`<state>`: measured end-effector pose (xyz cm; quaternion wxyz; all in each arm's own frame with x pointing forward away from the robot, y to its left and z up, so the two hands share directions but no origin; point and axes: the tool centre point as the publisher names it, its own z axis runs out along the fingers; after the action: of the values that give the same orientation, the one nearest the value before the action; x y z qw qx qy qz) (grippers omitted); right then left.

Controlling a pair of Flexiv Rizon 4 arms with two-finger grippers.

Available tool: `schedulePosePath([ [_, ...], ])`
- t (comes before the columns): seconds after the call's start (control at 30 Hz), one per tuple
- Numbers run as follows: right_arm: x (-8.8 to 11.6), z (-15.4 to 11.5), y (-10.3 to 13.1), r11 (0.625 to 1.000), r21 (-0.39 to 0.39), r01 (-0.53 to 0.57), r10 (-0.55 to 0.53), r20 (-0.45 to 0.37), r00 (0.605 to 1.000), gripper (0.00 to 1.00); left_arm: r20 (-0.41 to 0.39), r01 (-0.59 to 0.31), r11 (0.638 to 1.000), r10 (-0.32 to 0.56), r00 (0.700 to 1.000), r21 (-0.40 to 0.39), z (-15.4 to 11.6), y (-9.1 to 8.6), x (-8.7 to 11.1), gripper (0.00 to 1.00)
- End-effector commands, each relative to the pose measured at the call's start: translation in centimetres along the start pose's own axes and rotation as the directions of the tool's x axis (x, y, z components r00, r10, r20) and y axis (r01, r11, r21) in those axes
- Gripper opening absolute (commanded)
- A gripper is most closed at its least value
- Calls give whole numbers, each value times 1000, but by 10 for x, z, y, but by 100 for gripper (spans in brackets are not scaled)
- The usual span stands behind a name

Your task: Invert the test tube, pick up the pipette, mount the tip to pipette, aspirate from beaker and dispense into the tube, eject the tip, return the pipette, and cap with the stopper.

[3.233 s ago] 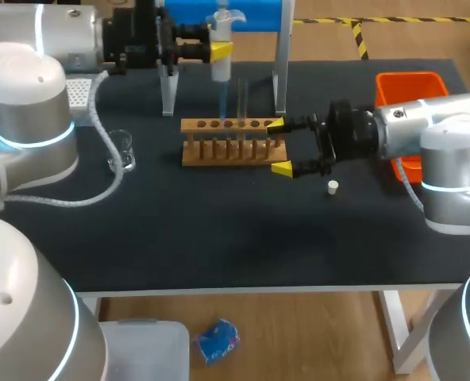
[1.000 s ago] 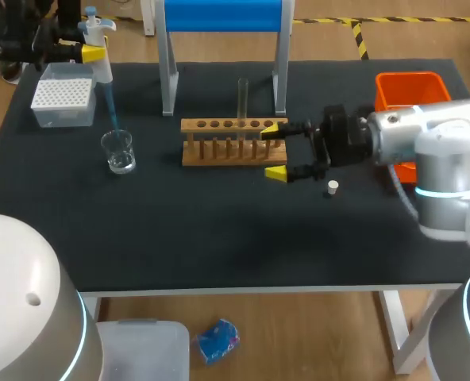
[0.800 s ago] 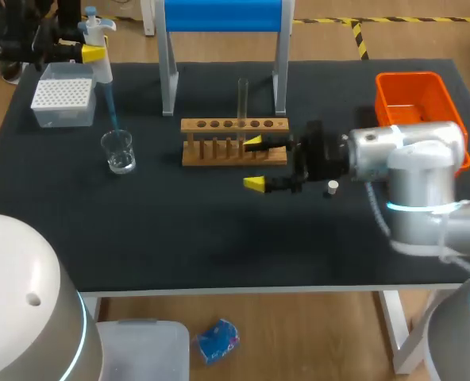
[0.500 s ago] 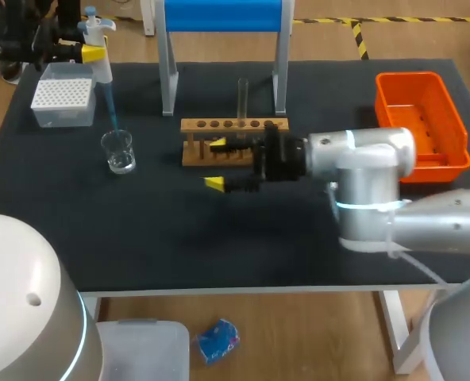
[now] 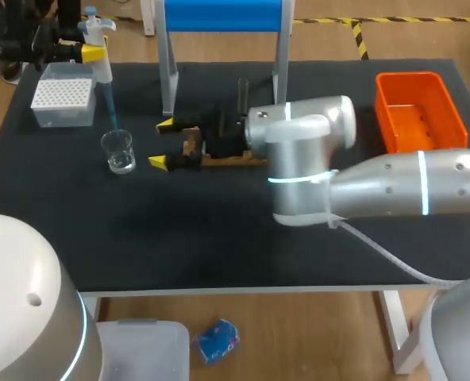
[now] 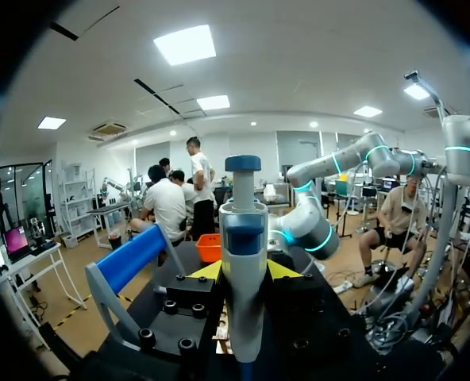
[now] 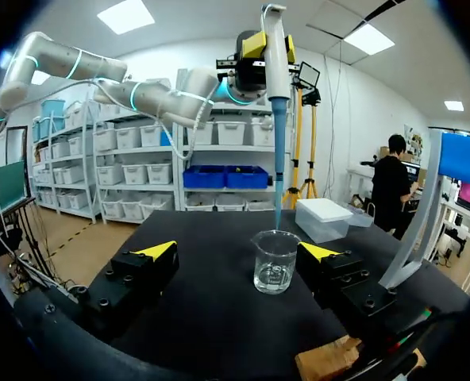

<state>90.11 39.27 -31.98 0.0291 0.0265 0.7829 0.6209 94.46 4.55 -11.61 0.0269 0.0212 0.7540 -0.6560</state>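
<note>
**Black table (image 5: 219, 238): crowding at the beaker**
The beaker (image 5: 121, 151) stands under the pipette (image 5: 100, 48), which the left gripper (image 6: 244, 271) clamps. The right gripper (image 5: 162, 143), fingers wide and empty, sits just beside the beaker. Risk: it clips the beaker or the pipette's tip, causing a spill.

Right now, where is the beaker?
Head view, left side of the table: the beaker stands near the tip box, under the pipette, just ahead of the open right gripper.

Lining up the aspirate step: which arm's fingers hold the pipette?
The left arm's fingers, shut on the white pipette with its blue tip over the clear glass beaker; the right arm's fingers stand open and empty, facing that beaker.
</note>
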Motion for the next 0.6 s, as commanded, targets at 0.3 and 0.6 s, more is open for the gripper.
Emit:
schedulePosePath([
  [0.3,4,41,-17,1000,8,14,-14,30,999,100,-3,-2,1000,2,1000,1,-1,0,-1,0],
  [0.6,2,25,-22,1000,1,21,-21,30,999,100,-3,-2,1000,2,1000,1,-1,0,-1,0],
])
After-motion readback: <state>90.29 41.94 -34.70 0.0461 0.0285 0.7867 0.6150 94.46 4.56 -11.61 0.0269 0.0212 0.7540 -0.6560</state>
